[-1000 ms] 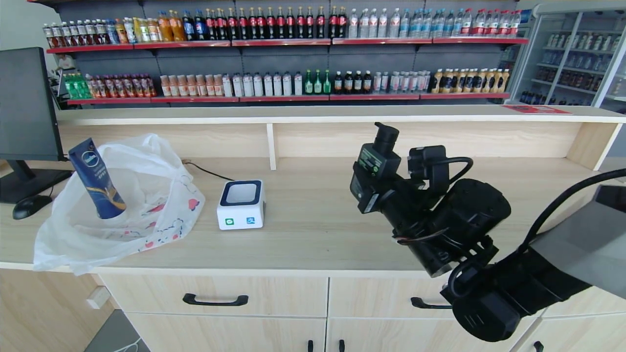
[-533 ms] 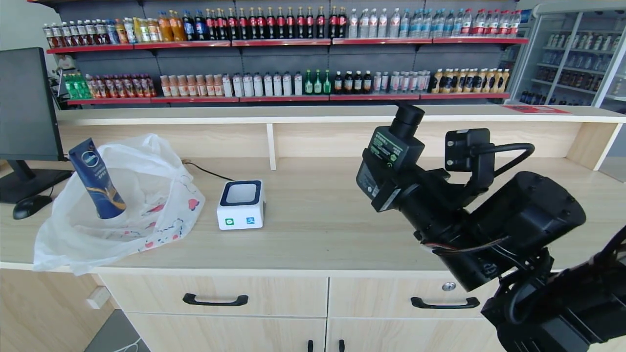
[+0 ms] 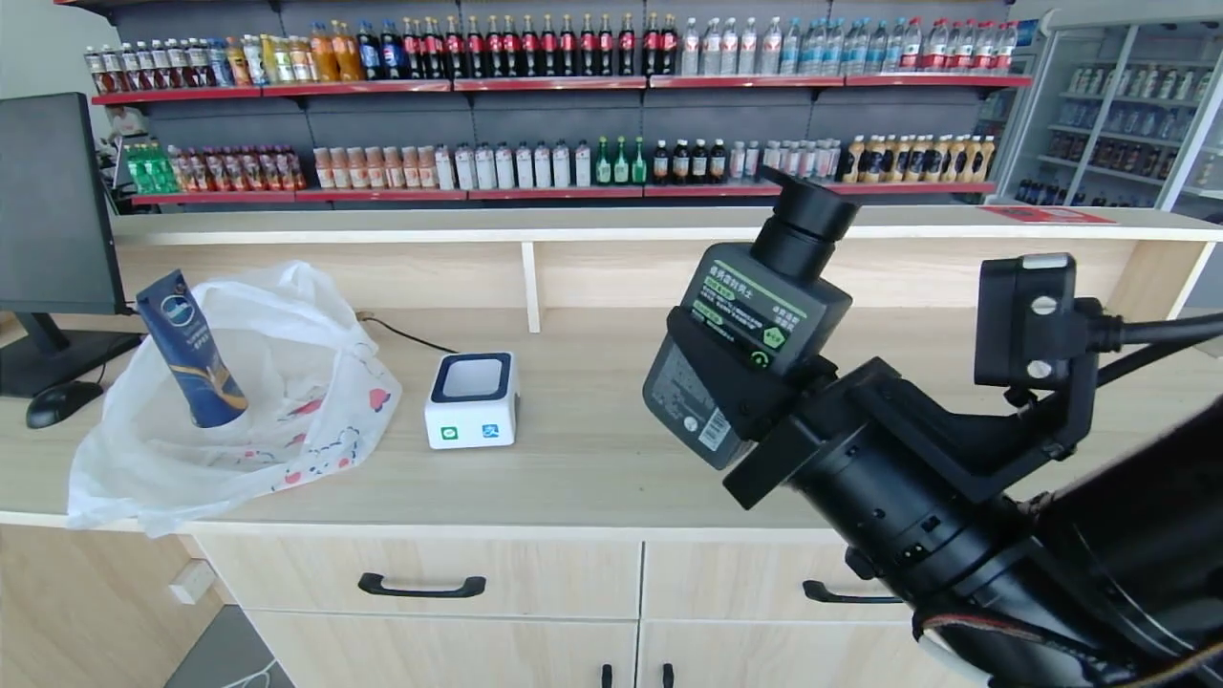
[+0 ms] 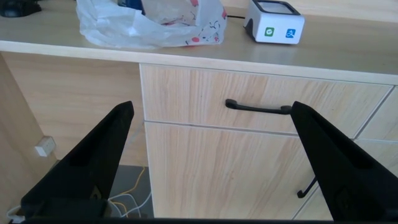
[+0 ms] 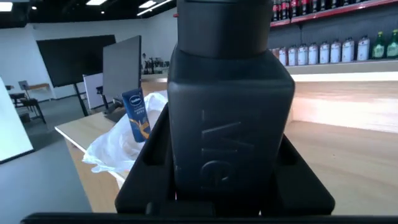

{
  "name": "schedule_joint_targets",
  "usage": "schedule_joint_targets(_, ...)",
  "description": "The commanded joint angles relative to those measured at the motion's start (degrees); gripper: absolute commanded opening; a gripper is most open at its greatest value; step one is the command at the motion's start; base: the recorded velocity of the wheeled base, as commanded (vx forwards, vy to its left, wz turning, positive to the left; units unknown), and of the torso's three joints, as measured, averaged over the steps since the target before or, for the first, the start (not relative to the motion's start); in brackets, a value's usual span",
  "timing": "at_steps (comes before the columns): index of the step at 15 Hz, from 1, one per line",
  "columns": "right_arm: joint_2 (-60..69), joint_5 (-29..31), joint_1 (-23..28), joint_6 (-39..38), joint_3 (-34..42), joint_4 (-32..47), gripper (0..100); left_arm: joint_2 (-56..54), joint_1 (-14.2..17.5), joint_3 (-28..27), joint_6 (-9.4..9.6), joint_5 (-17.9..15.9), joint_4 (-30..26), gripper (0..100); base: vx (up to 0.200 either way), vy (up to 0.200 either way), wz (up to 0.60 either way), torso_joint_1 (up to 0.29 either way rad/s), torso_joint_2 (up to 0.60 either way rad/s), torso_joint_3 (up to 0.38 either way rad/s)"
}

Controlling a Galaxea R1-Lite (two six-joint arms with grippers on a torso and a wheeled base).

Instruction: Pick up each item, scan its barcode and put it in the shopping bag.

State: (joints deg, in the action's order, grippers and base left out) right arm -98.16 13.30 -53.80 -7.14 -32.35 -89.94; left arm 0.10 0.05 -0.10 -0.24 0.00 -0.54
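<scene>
My right gripper [image 3: 736, 411] is shut on a dark grey bottle [image 3: 755, 315] with a green label and a black cap, held tilted above the counter to the right of the scanner. In the right wrist view the bottle [image 5: 230, 112] sits between the jaws. The white scanner [image 3: 470, 399] stands on the wooden counter, with the white shopping bag [image 3: 287, 401] to its left. A blue tube [image 3: 189, 349] stands in the bag. My left gripper [image 4: 211, 168] is open, in front of the drawers, higher than the counter top.
A monitor [image 3: 53, 220] and a mouse [image 3: 57, 401] occupy the counter's far left. A raised ledge [image 3: 621, 229] runs along the back, with drink shelves [image 3: 554, 86] behind. Drawer handles [image 4: 258, 109] face my left gripper. The scanner's cable [image 3: 401, 334] trails behind the bag.
My right arm has lifted the bottle and brought it nearer the head camera. The bag, tube and scanner have stayed put.
</scene>
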Motion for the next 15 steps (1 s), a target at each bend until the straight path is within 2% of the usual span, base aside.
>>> schedule_joint_targets(1,2.7,0.0,-0.6,-3.5,1.9,-0.1,0,0.0,0.0,0.0,-0.02,0.0,0.0,100,0.0,0.0,0.0,0.0,0.0,0.0)
schedule_joint_targets(3,2.2,-3.8,-0.5,-7.6,2.5,-0.1,0,0.0,0.0,0.0,-0.02,0.0,0.0,100,0.0,0.0,0.0,0.0,0.0,0.0)
schedule_joint_targets(6,1.7,-16.7,-0.3,-10.3,1.6,-0.1,0,0.0,0.0,0.0,-0.02,0.0,0.0,100,0.0,0.0,0.0,0.0,0.0,0.0)
schedule_joint_targets(7,1.9,-18.6,-0.3,-13.3,1.5,-0.1,0,0.0,0.0,0.0,-0.02,0.0,0.0,100,0.0,0.0,0.0,0.0,0.0,0.0)
schedule_joint_targets(11,3.8,-19.2,0.8,-21.2,0.1,-0.1,0,0.0,0.0,0.0,-0.02,0.0,0.0,100,0.0,0.0,0.0,0.0,0.0,0.0)
schedule_joint_targets(15,5.0,-19.1,-2.0,-26.0,0.2,-0.1,0,0.0,0.0,0.0,-0.02,0.0,0.0,100,0.0,0.0,0.0,0.0,0.0,0.0)
